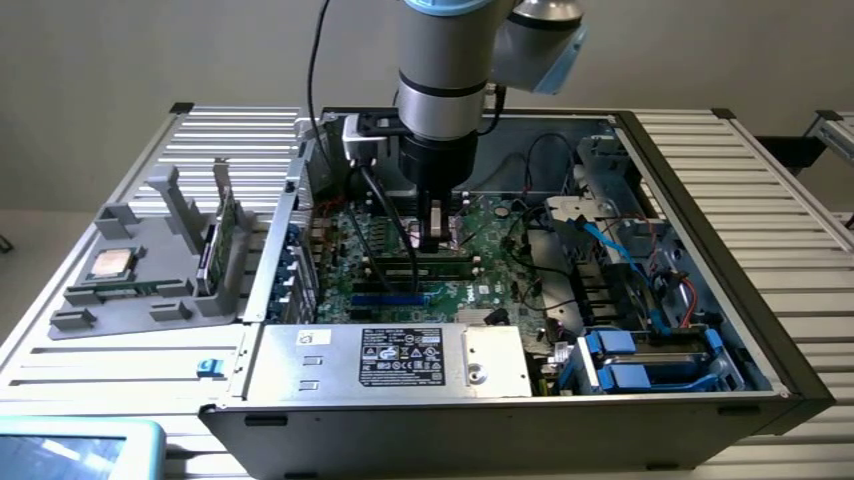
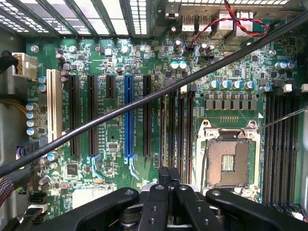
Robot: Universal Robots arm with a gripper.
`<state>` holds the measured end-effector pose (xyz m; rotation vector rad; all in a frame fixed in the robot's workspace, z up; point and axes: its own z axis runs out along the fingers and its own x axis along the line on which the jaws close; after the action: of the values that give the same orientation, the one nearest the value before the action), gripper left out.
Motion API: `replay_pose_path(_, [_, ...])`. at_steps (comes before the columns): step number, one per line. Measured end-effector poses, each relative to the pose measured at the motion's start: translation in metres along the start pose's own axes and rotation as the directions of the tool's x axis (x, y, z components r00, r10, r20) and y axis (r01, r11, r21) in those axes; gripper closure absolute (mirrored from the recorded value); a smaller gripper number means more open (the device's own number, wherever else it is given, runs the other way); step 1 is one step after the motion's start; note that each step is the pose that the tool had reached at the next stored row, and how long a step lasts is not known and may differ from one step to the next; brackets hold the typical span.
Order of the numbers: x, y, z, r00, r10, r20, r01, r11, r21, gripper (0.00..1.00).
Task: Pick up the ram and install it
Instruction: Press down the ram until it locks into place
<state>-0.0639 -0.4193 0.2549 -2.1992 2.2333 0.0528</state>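
The ram (image 1: 120, 292), a long thin green stick, lies on its edge in the grey fixture (image 1: 80, 322) at the exterior view's left, outside the computer case. My gripper (image 1: 434, 238) hangs inside the open case, far from that stick and low over the motherboard (image 2: 115, 53). Its black fingers (image 2: 166, 174) are shut, and I see nothing between them. They stand over the near end of a group of black memory slots (image 2: 178, 125), beside the empty processor socket (image 2: 228, 163).
A silver processor chip (image 1: 107, 265) and a tall upright card (image 1: 220, 235) share the fixture. A black cable (image 2: 144, 98) runs slantwise across the wrist view. The case holds a power supply (image 1: 387, 358), blue drive bays (image 1: 627, 365) and loose wires (image 1: 601, 240).
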Motion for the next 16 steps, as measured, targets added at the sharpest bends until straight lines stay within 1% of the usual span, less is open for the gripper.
replay_pose_path(3, [0.0,0.0,0.0,1.0,0.006,0.0001,-0.006,1.0,0.0002,0.91])
replay_pose_path(5, [0.0,-0.0001,0.0,0.9994,0.034,0.0007,-0.034,0.9994,0.001,0.91])
replay_pose_path(8, [0.0,0.0,0.0,0.9966,0.082,0.0017,-0.082,0.9966,0.0023,0.91])
replay_pose_path(12, [0.0,0.0,0.0,0.9891,0.147,0.0031,-0.147,0.9891,0.004,0.91])
replay_pose_path(16, [0.0,0.0,0.0,0.9773,0.212,0.0047,-0.212,0.9773,0.0056,0.91])
